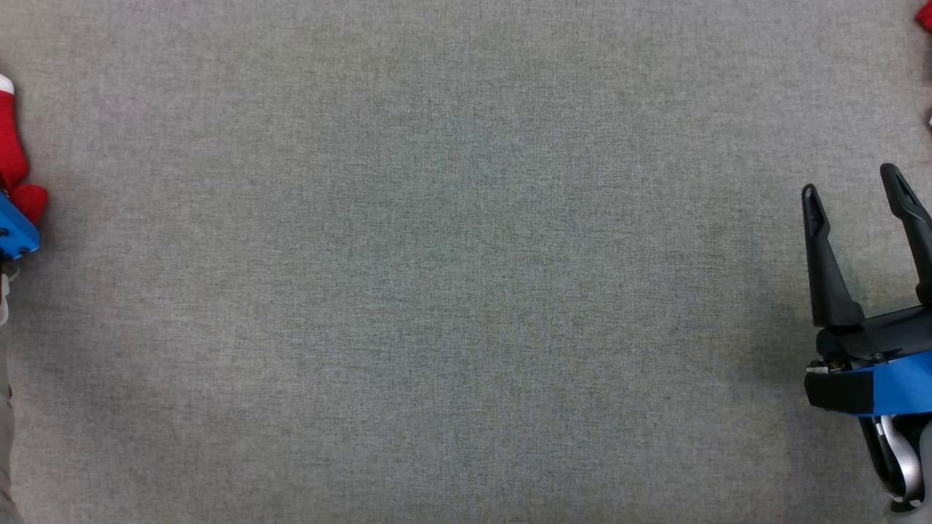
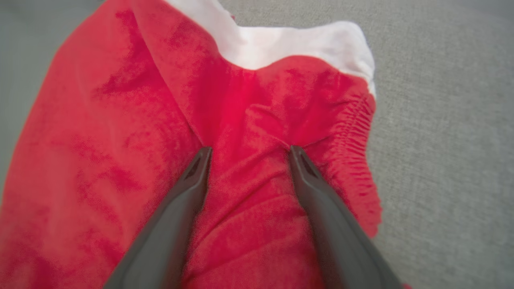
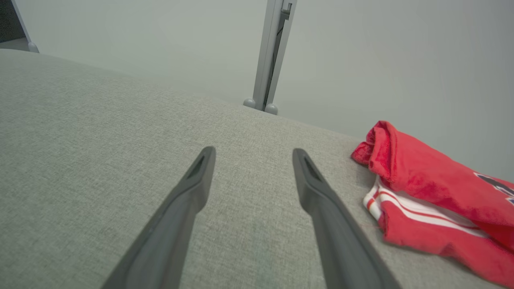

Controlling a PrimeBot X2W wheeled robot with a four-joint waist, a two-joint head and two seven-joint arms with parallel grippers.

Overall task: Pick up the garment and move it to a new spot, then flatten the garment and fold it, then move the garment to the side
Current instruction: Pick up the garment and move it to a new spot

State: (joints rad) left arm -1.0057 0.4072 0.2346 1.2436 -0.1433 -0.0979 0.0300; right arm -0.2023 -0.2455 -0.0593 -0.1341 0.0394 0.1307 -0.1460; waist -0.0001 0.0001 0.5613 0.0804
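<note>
Red plush cloth lies under the left hand (image 2: 249, 150). This is the garment (image 2: 120, 140), with a white band (image 2: 281, 44) along its far edge and a gathered, elastic-looking hem (image 2: 357, 152) down its right side in the left wrist view. The left hand stands wide, its two dark fingers spread and both tips on the cloth, which puckers into creases where each tip meets it. A rumpled ridge of red lies between the fingers, but they have not closed on it. The garment rests on the grey woven desk (image 2: 441, 160), which shows to its right.

From the head view the same garment (image 1: 11, 153) is a strip of red with a bit of white at the far left edge of the desk (image 1: 451, 276). The blue casing of the left arm (image 1: 14, 231) sits just below it in that view. The right hand (image 1: 850, 183) is at the far right edge, well apart from the garment, its fingers wide and empty over bare grey fabric.

Along the right wrist view the right hand (image 3: 253, 151) is spread above the desk (image 3: 100, 140). A second garment (image 3: 433, 180) lies to its right, red and bunched or folded, with white stripes and a dark print at the frame's edge. It lies near the desk's far edge, apart from the fingers. Behind the desk are a pale wall (image 3: 160, 40) and a grey metal post (image 3: 273, 52) with two round feet.
</note>
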